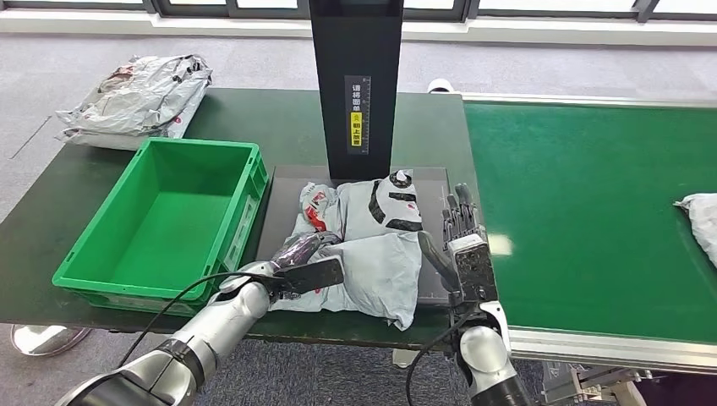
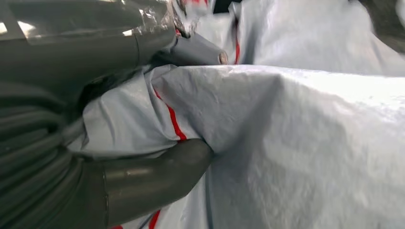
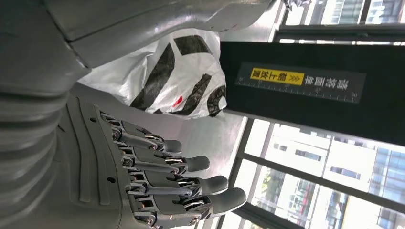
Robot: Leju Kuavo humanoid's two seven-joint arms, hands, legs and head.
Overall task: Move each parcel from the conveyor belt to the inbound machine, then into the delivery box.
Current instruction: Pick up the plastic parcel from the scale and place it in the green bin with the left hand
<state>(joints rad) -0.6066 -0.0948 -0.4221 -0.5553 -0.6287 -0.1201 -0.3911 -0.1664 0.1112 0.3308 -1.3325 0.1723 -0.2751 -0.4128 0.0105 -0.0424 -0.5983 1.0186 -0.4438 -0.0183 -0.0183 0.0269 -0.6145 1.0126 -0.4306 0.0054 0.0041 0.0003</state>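
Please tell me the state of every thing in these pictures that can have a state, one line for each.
Grey parcel: lying on the inbound machine's plate, gripped at one edge by the left hand.
Left hand: holds the parcel's edge.
Right hand: open, fingers straight, holds nothing.
Green box: upright, nothing inside.
Conveyor belt: one parcel at its far right edge.
Parcels behind the box: piled on the table.

Even daylight from the windows (image 3: 329, 167) ahead of me — soft shadows, a glare patch on the conveyor belt (image 1: 500, 245). My left wrist view is soft, the parcel (image 2: 296, 143) blurred up close — highlights blown.
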